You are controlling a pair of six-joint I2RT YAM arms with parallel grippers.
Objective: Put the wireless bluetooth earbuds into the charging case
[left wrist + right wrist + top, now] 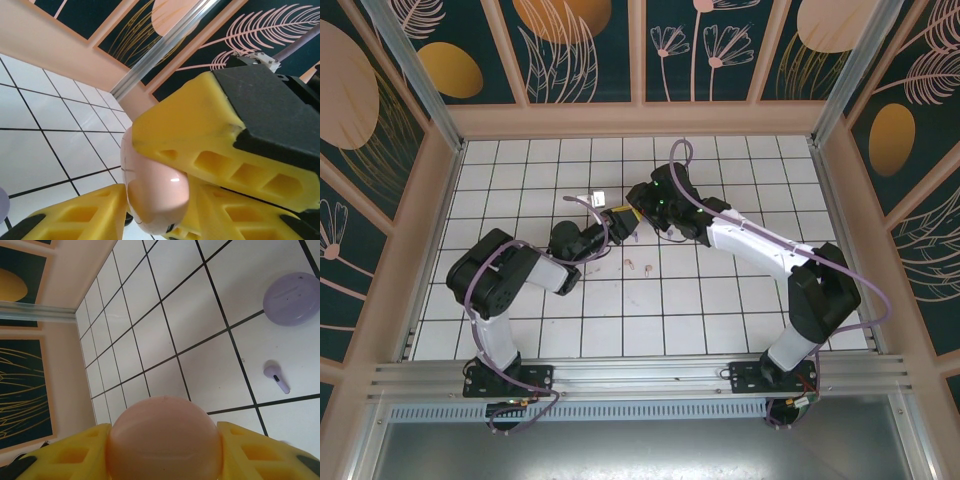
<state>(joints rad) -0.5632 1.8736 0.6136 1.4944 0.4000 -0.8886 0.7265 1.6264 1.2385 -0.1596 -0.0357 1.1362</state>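
Surroundings: white tiled desk (720,300) fenced by pale wooden walls (640,120), with dark teal panels of leaves and flowers above them.
Arms: both reach in from the near edge and meet around the middle of the desk.
Pink case (165,440): round and glossy, lifted off the tiles where the two hands meet; a thin seam line runs along its side.
Right hand (165,452): clamped on the pink case, with a yellow finger (260,450) pressed to each side of it.
Left hand (157,217): its yellow fingers (75,215) stand on either side of the same pink case and close against it; I cannot tell whether they actually press it. One finger of the right hand lies across the top of the case in the left wrist view.
Lilac earbud (277,377): lying flat on a white tile, untouched, near the lilac case but apart from it.
Lilac case (291,298): closed disc resting on the desk, across a grout line.
Pale pink earbuds (630,265): two tiny shapes on the desk, just toward the near edge from the hands; too small to say more.
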